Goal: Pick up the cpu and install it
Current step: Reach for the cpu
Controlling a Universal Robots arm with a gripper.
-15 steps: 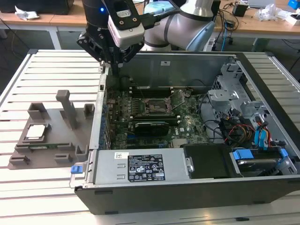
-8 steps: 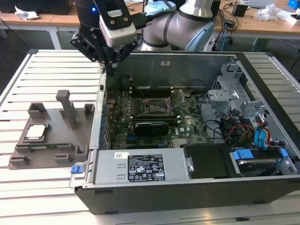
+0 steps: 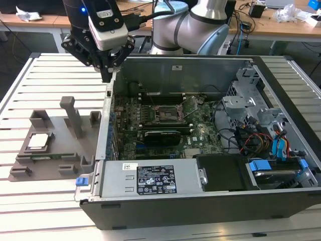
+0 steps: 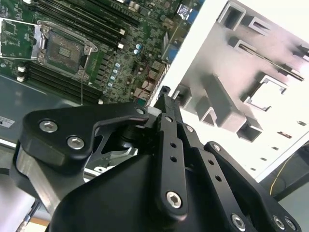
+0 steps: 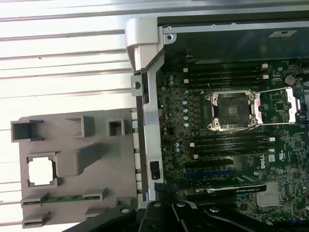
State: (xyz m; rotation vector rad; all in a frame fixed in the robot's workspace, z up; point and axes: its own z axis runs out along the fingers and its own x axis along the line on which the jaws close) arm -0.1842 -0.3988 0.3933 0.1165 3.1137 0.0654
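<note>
The cpu (image 3: pixel 40 141) is a small pale silvery square lying flat in a seat of the grey holder (image 3: pixel 55 131) on the slatted table, at the exterior view's left of the open computer case. In the first wrist view the cpu (image 5: pixel 41 171) sits in the same square seat. My gripper (image 3: pixel 107 75) hangs above the case's rear corner, between holder and motherboard, well above and apart from the cpu. Its black fingers (image 4: pixel 165 104) meet at the tips, shut with nothing between them. The open socket (image 3: pixel 168 114) lies on the motherboard; its frame (image 5: pixel 231 111) stands open.
The case wall (image 3: pixel 106 118) stands between the holder and the motherboard (image 3: pixel 150 125). A tall grey post (image 3: pixel 72 114) rises from the holder. A memory stick (image 5: pixel 63 197) lies in the holder near the cpu. Drive cages and cables (image 3: pixel 261 125) occupy the case's far side.
</note>
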